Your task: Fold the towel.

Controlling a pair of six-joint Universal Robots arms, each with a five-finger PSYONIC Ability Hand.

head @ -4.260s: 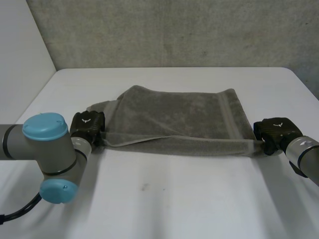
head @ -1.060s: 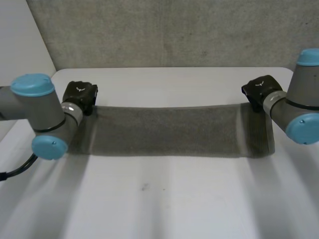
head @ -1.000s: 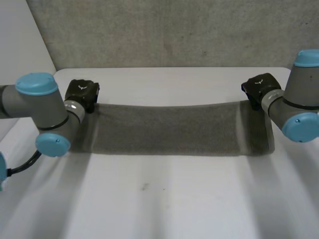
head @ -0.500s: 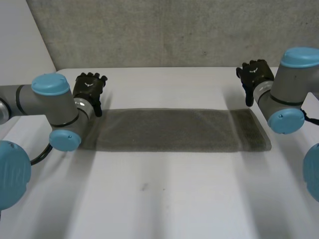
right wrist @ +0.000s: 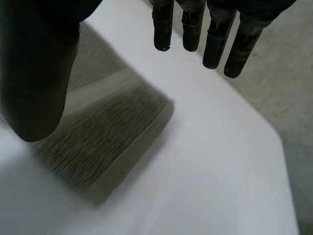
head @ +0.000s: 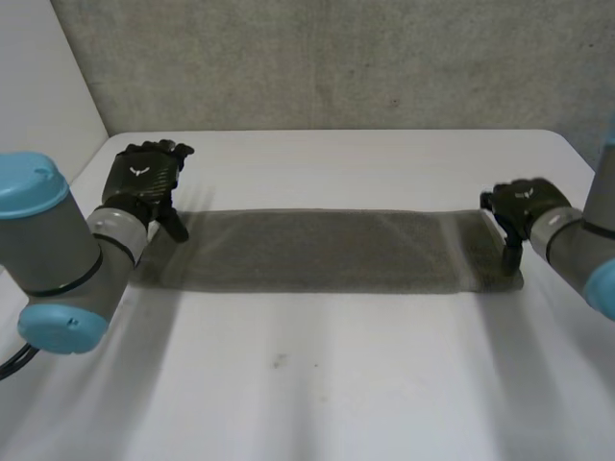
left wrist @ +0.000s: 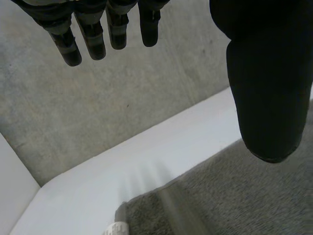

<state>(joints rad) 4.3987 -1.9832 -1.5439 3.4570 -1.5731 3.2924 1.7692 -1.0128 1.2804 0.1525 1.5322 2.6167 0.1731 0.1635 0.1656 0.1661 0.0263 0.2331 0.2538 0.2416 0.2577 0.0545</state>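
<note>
One grey terry towel (head: pixel 317 252), a long flat strip (paler band near each end), lies on the white table (head: pixel 317 384); left hand (head: pixel 142 178) and right hand (head: pixel 519 204) at its ends, fingers straight, empty.

The towel (head: pixel 317 252) is nubby, matt grey cloth; the counter (head: pixel 336 384) smooth and white; the wall (head: pixel 336 58) rough like concrete.

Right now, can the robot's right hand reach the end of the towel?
Probably yes. The right hand is open right at that end of the towel, and nothing lies between them.
</note>
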